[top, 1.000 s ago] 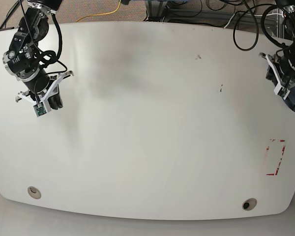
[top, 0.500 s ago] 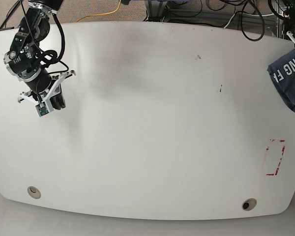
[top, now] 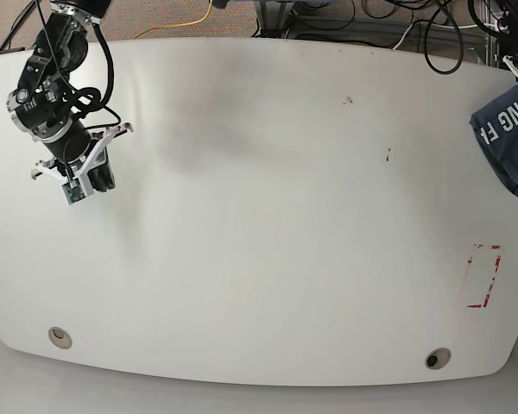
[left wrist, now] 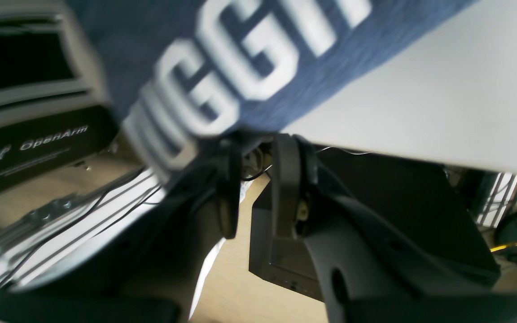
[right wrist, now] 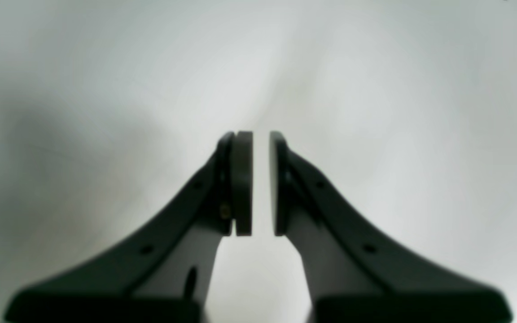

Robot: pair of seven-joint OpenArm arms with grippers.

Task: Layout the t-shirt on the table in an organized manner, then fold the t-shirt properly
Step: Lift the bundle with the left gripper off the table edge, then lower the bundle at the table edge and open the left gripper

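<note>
The dark navy t-shirt, with white lettering, hangs bunched at the table's far right edge. In the left wrist view the t-shirt lies past the tips of my left gripper, which is nearly shut with no cloth between its fingers. In the base view that gripper is almost entirely out of frame. At the left of the base view my right gripper hovers over bare table. In its own wrist view the right gripper is shut down to a thin slit, holding nothing.
A red rectangular mark lies near the right front. Two grommet holes sit along the front edge. Cables and a yellow cord run behind the table. A black OpenArm box stands beside the table.
The left arm has pulled up and back out of the base view, uncovering the t-shirt so its white lettering shows. The right gripper barely shifted.
</note>
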